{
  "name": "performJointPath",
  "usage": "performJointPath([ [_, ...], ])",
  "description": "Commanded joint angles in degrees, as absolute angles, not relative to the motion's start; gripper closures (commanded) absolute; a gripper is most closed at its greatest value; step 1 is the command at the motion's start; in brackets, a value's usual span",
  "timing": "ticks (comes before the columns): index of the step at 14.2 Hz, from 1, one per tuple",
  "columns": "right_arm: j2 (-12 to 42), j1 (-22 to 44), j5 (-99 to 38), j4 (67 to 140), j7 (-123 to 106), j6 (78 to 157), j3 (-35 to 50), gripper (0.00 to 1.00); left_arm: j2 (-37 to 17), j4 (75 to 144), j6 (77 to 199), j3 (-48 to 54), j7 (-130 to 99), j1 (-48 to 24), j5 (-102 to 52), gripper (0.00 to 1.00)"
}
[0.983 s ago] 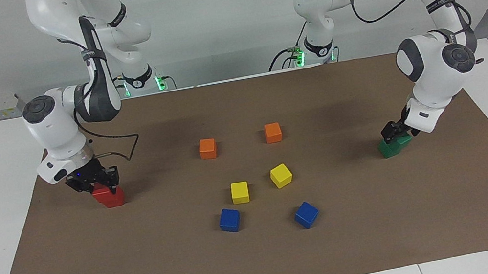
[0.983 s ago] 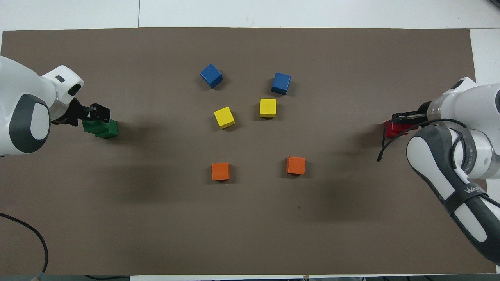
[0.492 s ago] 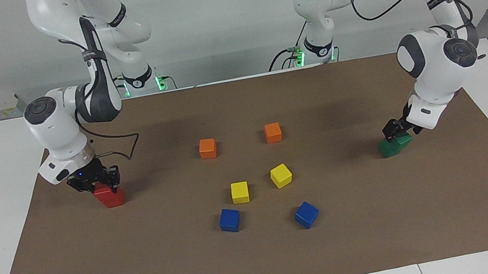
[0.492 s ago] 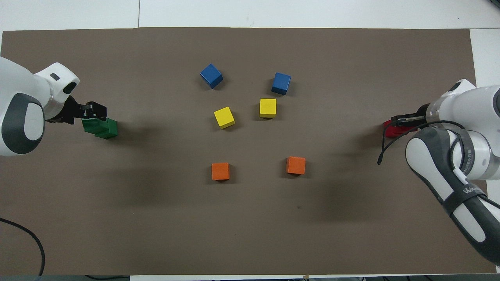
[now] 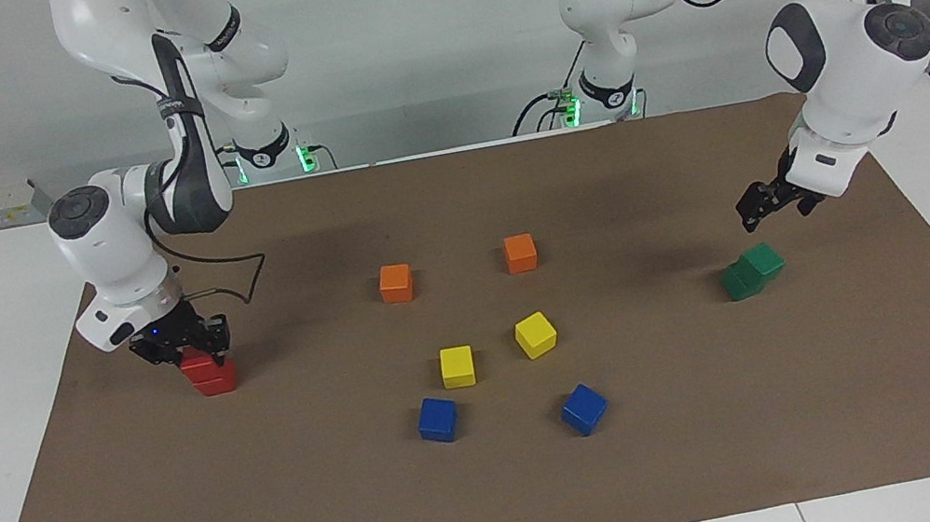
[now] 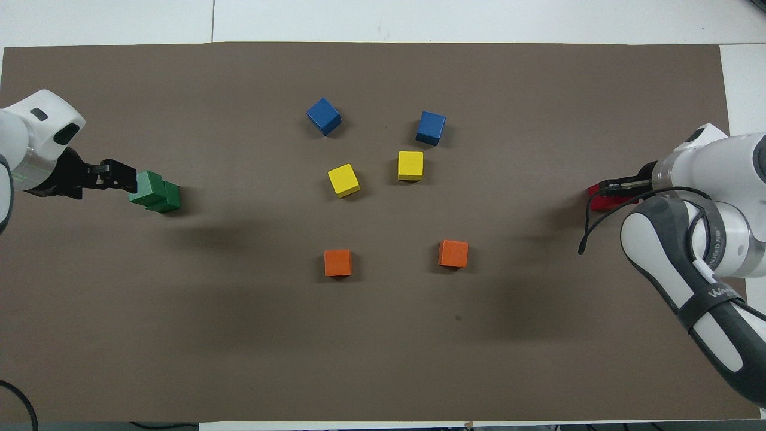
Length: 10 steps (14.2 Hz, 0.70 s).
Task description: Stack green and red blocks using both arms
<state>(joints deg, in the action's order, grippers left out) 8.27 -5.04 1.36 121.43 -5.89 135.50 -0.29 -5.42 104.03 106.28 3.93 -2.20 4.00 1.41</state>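
Here, facing the robots, your left pincer (image 5: 761,209) hangs empty above the green stack (image 5: 751,272), fingers wide apart, while the right pincer (image 5: 181,342) sits on the upper red block (image 5: 201,363), which rests on the lower red block (image 5: 214,381). From overhead, both stacks sit well apart from the yellow cubes (image 6: 343,179), at either end of the counter (image 6: 383,335).
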Motion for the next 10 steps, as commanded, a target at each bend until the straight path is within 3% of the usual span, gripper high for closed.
performJointPath([
  [1,7.29,-6.15,1.58,122.78,-8.44,137.2,0.0,1.0,0.16,104.94,101.0,3.96,-1.32,4.22,0.79,0.0],
  [10,7.38,-6.15,1.58,122.78,-8.35,137.2,0.09,1.0,1.85,105.82,98.0,3.96,-1.14,1.76,0.79,0.0],
])
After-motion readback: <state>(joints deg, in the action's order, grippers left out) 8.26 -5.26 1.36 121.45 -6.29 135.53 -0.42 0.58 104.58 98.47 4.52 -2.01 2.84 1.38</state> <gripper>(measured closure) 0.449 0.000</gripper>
